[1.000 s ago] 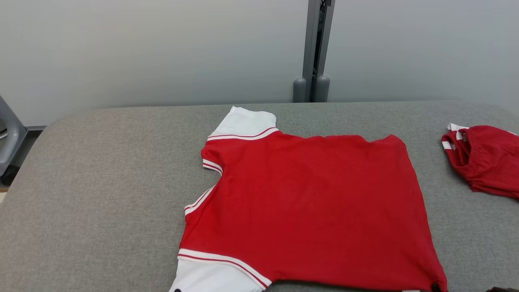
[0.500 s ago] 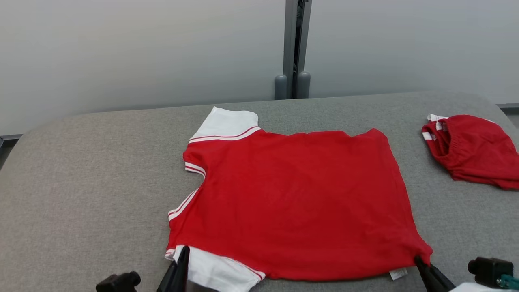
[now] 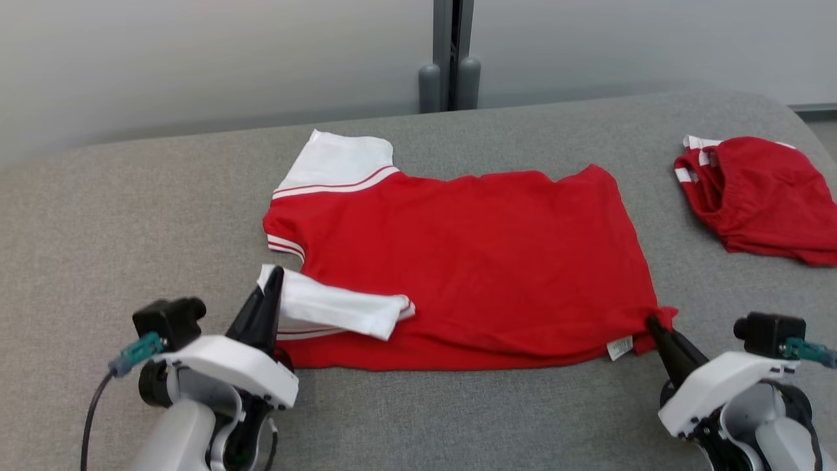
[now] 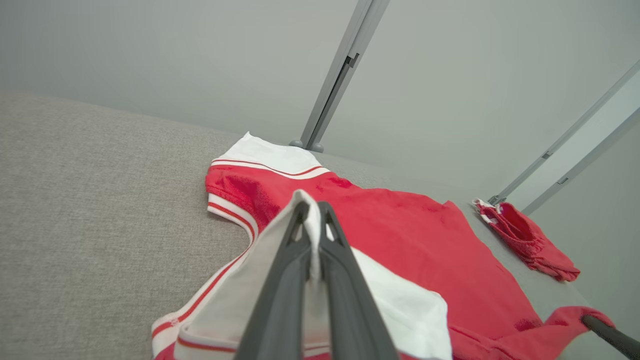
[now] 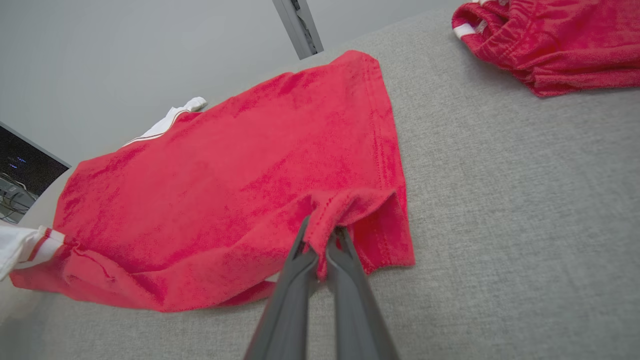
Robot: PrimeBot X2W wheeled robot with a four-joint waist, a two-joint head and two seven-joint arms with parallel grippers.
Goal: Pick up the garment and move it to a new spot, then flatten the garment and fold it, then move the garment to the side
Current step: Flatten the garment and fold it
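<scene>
Nearest the robot, the left gripper (image 3: 276,273) is clamped on the white near sleeve (image 3: 333,307) of the red shirt (image 3: 471,261), and that sleeve lies doubled over onto the red body. At the lower right, the right gripper (image 3: 652,322) pinches the shirt's near hem corner (image 3: 662,317), which is drawn up into a small peak. A white label (image 3: 619,347) pokes out just beside it. The shirt lies spread in the middle of the grey woven surface (image 3: 131,216), collar end toward the robot's left, with its far sleeve (image 3: 340,160) flat. Farther right, well apart, a second red garment (image 3: 758,196) with white stripes sits bunched near the surface's rounded edge. Behind the surface stand pale grey wall panels (image 3: 196,59), joined by a grey upright post (image 3: 448,46) with two rounded caps at its foot.
</scene>
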